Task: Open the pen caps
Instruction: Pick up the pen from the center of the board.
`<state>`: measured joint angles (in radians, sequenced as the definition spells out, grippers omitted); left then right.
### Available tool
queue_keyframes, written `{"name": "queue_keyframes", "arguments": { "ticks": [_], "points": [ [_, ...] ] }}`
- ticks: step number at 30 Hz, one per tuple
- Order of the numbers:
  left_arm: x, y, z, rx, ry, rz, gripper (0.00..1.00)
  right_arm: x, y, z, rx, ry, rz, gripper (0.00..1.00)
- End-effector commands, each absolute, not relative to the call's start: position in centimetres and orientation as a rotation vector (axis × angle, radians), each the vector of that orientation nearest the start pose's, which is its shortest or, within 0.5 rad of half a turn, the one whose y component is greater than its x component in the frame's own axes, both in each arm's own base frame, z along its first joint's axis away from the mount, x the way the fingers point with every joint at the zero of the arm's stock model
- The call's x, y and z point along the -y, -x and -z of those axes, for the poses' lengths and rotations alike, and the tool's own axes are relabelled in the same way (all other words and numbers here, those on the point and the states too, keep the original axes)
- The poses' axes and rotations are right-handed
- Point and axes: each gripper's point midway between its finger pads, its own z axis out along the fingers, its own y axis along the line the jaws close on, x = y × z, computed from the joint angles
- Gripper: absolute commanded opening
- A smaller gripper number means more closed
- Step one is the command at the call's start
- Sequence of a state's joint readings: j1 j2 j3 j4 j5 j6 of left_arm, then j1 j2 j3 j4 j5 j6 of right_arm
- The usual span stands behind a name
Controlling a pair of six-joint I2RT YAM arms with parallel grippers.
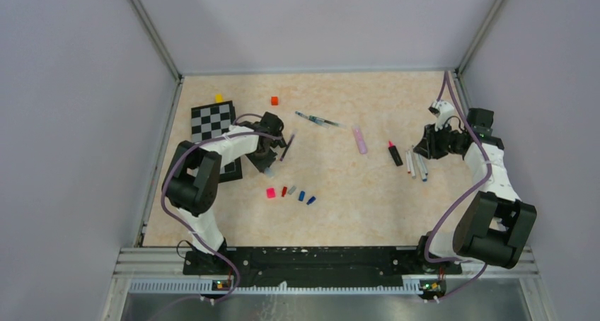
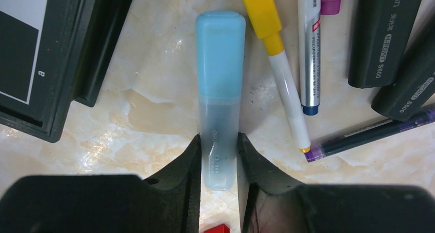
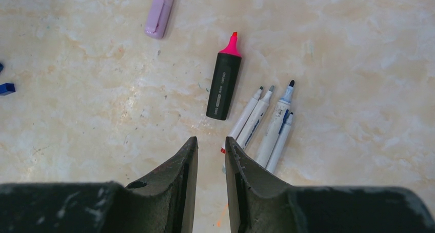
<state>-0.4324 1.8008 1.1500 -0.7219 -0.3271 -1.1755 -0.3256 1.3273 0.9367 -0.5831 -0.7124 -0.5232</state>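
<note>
A light-blue highlighter (image 2: 219, 140) with its light-blue cap (image 2: 220, 51) on lies on the table, and my left gripper (image 2: 218, 143) is shut on its clear barrel, a finger pressed to each side. Beside it lie a yellow-capped marker (image 2: 272, 43), a silver pen (image 2: 309, 48), a purple pen (image 2: 369, 133) and black highlighters (image 2: 384, 33). My right gripper (image 3: 211, 140) hangs open by a narrow gap with nothing in it, near several uncapped white pens (image 3: 267, 122) and an uncapped black highlighter with a pink tip (image 3: 223, 84). Loose caps (image 1: 291, 193) lie in a row mid-table.
A checkerboard (image 1: 213, 121) sits at the back left under the left arm, with a yellow cube (image 1: 218, 97) and a red cube (image 1: 274, 100) behind it. A pink highlighter (image 1: 360, 139) and a thin pen (image 1: 317, 120) lie mid-table. Walls enclose three sides.
</note>
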Motion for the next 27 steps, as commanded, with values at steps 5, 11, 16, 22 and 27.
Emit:
{"name": "queue_keyframes", "arguments": {
  "ticks": [5, 11, 16, 22, 27],
  "points": [
    [12.6, -32.0, -1.0, -2.575, 1.054, -0.044, 0.18, 0.3, -31.7, -14.3, -2.19, 0.509, -0.464, 0.25],
    [11.9, -32.5, -3.9, -2.506, 0.991, -0.012, 0.14, 0.3, -31.6, -14.3, -2.189, 0.51, -0.465, 0.25],
    [12.5, -33.1, -7.1, -2.461, 0.837, 0.118, 0.1, 0.1, -31.6, -14.4, -2.184, 0.515, -0.471, 0.25],
    [16.6, -33.0, -12.3, -2.329, 0.469, 0.548, 0.0, -0.7, -31.1, -14.9, -2.15, 0.562, -0.512, 0.25],
    [21.7, -29.6, -16.9, -2.085, 0.061, 1.017, 0.0, -3.8, -29.2, -16.4, -2.014, 0.687, -0.685, 0.26]
  ]
}}
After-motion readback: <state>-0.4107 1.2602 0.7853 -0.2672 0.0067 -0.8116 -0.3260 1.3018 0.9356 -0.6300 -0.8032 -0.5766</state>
